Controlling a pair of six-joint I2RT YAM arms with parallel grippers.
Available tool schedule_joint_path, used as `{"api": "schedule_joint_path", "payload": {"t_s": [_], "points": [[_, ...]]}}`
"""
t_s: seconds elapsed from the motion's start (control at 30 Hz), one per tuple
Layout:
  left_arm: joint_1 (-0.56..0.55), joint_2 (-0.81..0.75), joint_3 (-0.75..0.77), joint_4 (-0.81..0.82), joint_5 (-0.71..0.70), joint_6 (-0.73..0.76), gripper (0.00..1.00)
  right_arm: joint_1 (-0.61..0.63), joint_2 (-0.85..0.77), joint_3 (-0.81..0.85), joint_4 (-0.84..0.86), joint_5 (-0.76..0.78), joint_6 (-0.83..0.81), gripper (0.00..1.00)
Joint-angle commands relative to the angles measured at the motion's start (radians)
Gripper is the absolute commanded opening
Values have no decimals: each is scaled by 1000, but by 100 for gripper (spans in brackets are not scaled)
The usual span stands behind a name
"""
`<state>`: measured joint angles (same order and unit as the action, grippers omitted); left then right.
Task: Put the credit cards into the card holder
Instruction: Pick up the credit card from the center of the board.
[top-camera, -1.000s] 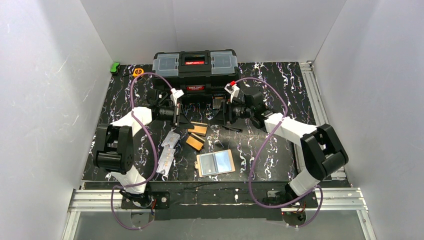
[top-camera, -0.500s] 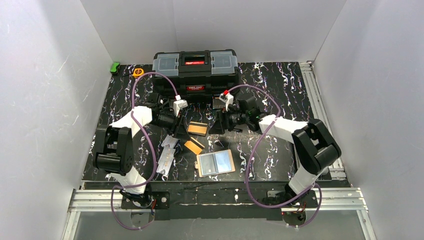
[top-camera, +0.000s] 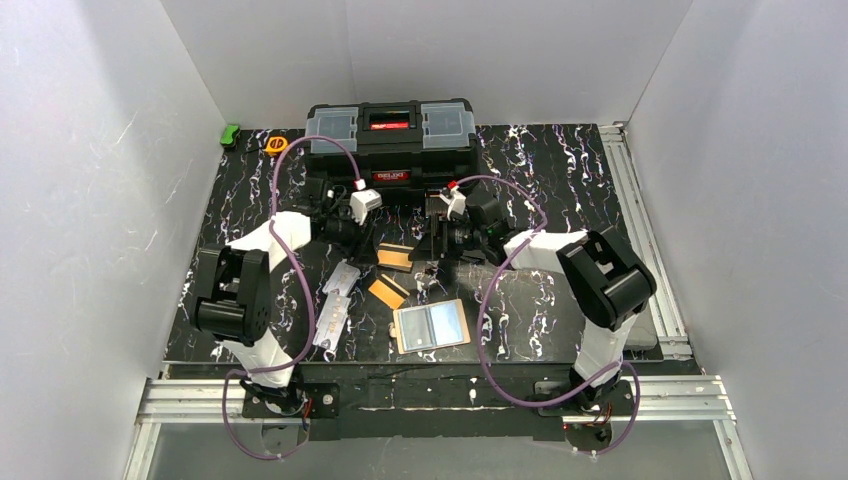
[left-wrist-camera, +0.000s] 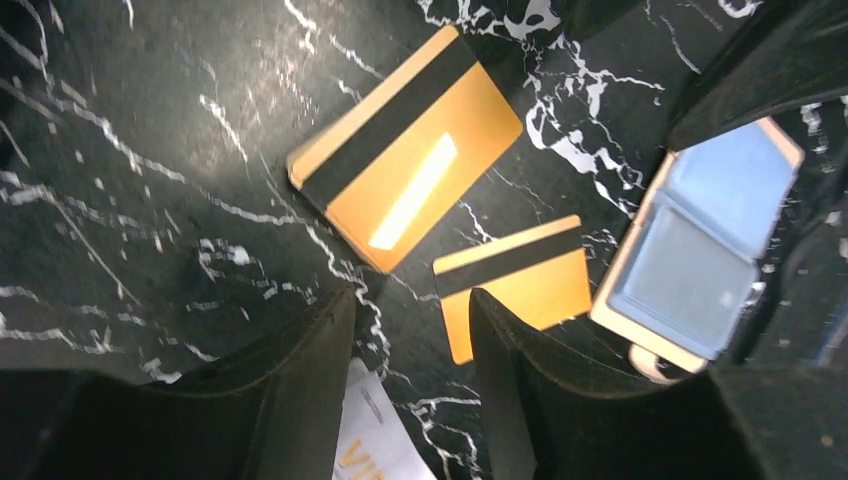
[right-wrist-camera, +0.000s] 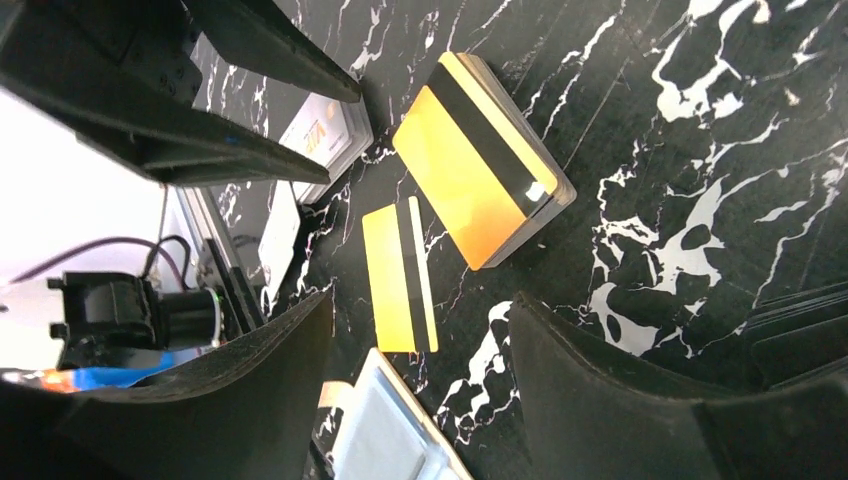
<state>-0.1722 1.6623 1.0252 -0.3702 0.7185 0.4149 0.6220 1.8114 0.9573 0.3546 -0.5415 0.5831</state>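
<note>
A stack of orange-gold credit cards (top-camera: 395, 258) with a dark stripe lies on the black marbled table, and one single card (top-camera: 388, 292) lies just nearer. The card holder (top-camera: 430, 325) lies open and flat, its clear bluish pockets up. My left gripper (top-camera: 362, 245) is open and empty to the left of the stack. My right gripper (top-camera: 425, 258) is open and empty to its right. The left wrist view shows the stack (left-wrist-camera: 405, 150), the single card (left-wrist-camera: 515, 285) and the holder (left-wrist-camera: 700, 250) beyond my gripper (left-wrist-camera: 412, 300). The right wrist view shows the stack (right-wrist-camera: 485, 165), the single card (right-wrist-camera: 400, 275) and the holder (right-wrist-camera: 390, 430) between my open fingers (right-wrist-camera: 422, 300).
A big black toolbox (top-camera: 390, 140) stands behind both grippers. White printed cards (top-camera: 335, 300) lie left of the single card. A green object (top-camera: 230, 133) and an orange one (top-camera: 276, 144) sit at the far left corner. White walls enclose the table.
Both arms have swung inward and the grippers have come down close on either side of the card stack. The single card has shifted slightly nearer; the stack and holder have stayed put.
</note>
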Motion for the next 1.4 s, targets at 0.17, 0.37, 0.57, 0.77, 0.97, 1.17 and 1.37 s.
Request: {"api": "schedule_joint_path", "payload": {"t_s": [0.17,0.37,0.57,0.77,0.97,1.17,1.37], "points": [[-74,-13,3,137,-99,227,45,7,90,-38,268,72,232,71],[-115,20,-33,211,-154,285,45,7,115,-39,292,97,266,70],[-153,63,-23,254,-198,281,45,7,125,-52,310,113,286,69],[-191,89,-24,262,-225,298,45,9,135,-58,317,115,300,68],[-201,86,-20,211,-204,330,44,9,152,-67,328,117,321,67],[-181,48,38,149,-207,276,44,12,164,-67,350,114,332,67],[-142,34,44,172,-248,301,45,20,178,-49,355,109,340,66]]}}
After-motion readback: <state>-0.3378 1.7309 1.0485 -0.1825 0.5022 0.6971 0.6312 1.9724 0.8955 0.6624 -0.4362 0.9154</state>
